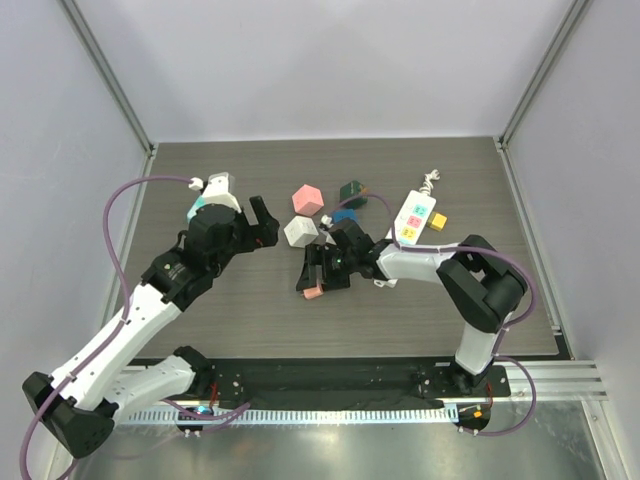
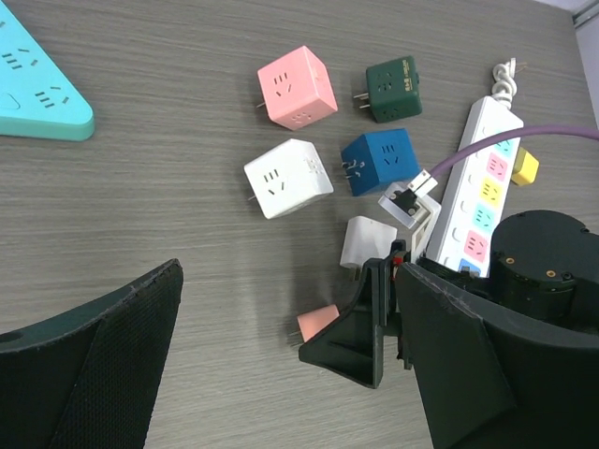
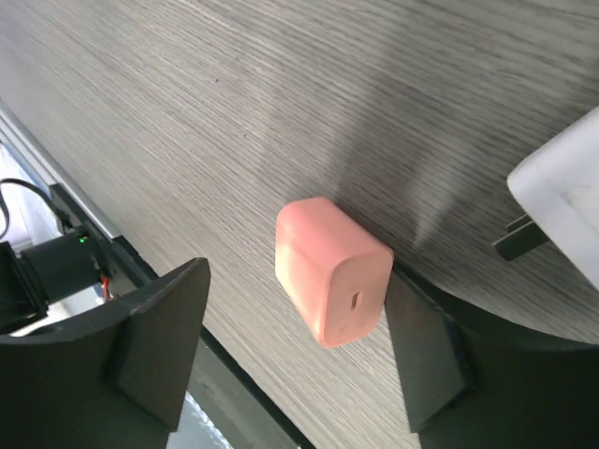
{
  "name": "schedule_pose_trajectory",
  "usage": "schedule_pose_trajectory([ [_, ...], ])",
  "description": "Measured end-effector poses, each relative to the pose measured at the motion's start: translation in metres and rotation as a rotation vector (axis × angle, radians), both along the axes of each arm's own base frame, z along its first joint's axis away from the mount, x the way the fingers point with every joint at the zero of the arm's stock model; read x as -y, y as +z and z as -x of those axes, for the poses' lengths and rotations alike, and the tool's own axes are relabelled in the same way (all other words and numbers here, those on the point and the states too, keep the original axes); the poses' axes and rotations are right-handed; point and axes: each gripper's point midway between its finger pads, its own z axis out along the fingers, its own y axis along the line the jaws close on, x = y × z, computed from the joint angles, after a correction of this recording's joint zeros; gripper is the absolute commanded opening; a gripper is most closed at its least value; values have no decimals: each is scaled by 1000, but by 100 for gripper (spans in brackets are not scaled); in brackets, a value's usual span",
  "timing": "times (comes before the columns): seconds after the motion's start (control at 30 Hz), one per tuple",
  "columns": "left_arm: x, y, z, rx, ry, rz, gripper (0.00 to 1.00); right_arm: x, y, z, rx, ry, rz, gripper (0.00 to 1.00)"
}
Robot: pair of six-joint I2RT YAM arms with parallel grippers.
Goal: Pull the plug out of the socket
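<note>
A small pink plug (image 3: 332, 271) lies loose on the table, in no socket; it also shows in the top view (image 1: 312, 291) and the left wrist view (image 2: 318, 325). My right gripper (image 3: 298, 281) is open, its fingers on either side of the plug, the right finger (image 3: 430, 355) touching it; in the top view it (image 1: 316, 278) is at the table's middle. My left gripper (image 1: 255, 225) is open and empty, above bare table to the left; its wide-apart fingers frame its own view (image 2: 295, 281).
A white power strip (image 1: 415, 218) lies beside a yellow plug (image 1: 439, 220) at the right. Pink (image 1: 307, 199), white (image 1: 299, 231), green (image 1: 351, 191) and blue (image 1: 345, 215) cube sockets lie behind my right gripper. A white plug (image 3: 562, 201) lies beside it. A teal socket (image 2: 37, 89) is far left.
</note>
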Motion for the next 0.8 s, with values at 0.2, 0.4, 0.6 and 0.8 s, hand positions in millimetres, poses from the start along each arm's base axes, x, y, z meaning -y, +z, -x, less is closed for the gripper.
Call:
schedule_pose_trajectory([
  [0.2,4,0,-1,-2,-10,17,95,12,3,0,35,4,58,92],
  [0.4,10,-2,-2,-11,-31,24,94,31,31,-18,153,-22,141,92],
  [0.6,32,-5,-8,-20,-113,46,100,75,83,-57,311,-156,195,93],
  [0.8,91,-29,-17,-96,-275,-27,100,190,116,-110,352,-524,286,95],
])
